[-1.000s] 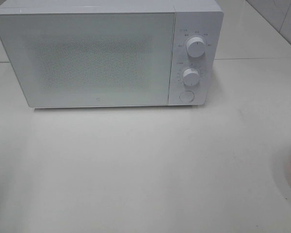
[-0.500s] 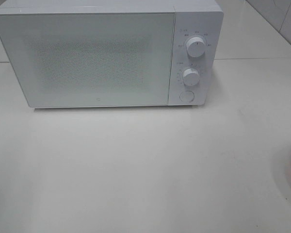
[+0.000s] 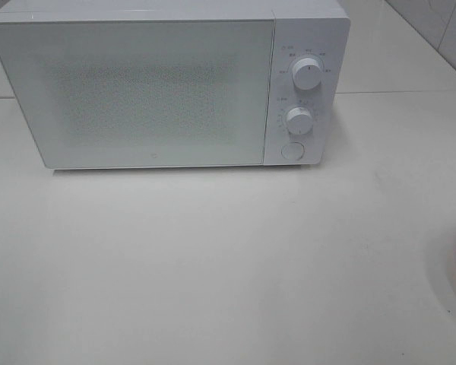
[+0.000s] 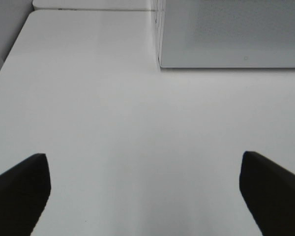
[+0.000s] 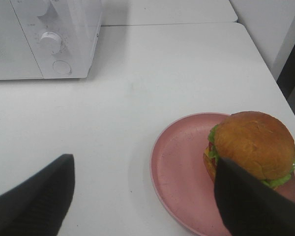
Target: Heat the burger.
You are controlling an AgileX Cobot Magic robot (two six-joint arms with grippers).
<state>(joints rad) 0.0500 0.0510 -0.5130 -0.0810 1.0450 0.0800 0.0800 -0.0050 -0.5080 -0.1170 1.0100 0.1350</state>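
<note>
Burger, soft and stacked, likely to topple: lift by pink plate rim near desk's right edge; both grippers' jaws spread, empty.

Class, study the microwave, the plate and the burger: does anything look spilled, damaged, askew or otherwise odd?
Nothing stands out. The microwave stands square with its door shut, and the burger sits upright on the pink plate, off-centre but intact. No spills show on the table.

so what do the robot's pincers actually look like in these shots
Only the fingers show, in the wrist views. The left pincer has two matte black, wedge-shaped fingers. The right pincer looks the same, with a fine ribbed texture on one finger. No cables or markings are visible.
</note>
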